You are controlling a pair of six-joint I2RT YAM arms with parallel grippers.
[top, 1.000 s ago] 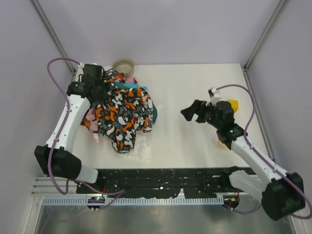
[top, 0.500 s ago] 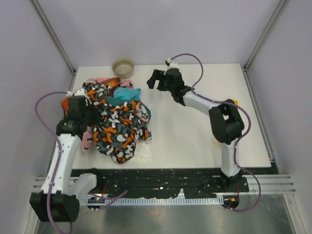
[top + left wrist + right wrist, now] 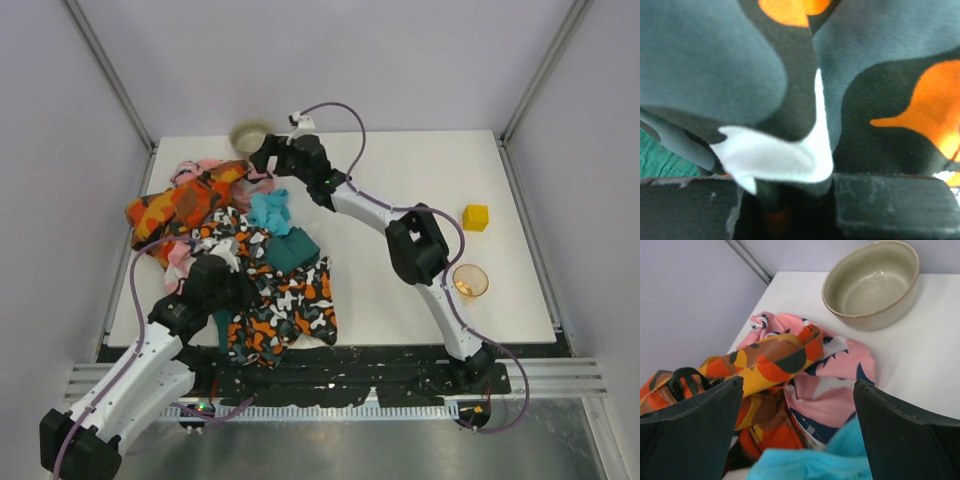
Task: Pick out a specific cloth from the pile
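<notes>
The light turquoise cloth (image 3: pixel 270 212) lies uncovered in the middle of the pile (image 3: pixel 200 215), between the orange-red-yellow print (image 3: pixel 175 205) and a dark teal cloth (image 3: pixel 293 248). My right gripper (image 3: pixel 268 158) is open just above the pile's far edge. In the right wrist view (image 3: pixel 797 390) its fingers straddle pink fabric (image 3: pixel 835 385), with the turquoise cloth (image 3: pixel 810 465) at the bottom edge. My left gripper (image 3: pixel 225 285) is shut on the black, orange and white camouflage cloth (image 3: pixel 285 300) near the table's front. That cloth (image 3: pixel 865 75) fills the left wrist view and runs down between the jaws (image 3: pixel 790 200).
A beige bowl (image 3: pixel 252 135) stands at the back, just behind the right gripper, and shows in the right wrist view (image 3: pixel 870 285). A yellow cube (image 3: pixel 475 217) and an orange cup (image 3: pixel 468 281) sit at the right. The enclosure wall runs close along the left.
My left gripper has pulled the camouflage cloth toward the front edge, uncovering the turquoise and dark teal cloths. My right gripper has moved left to the pile's far edge.
</notes>
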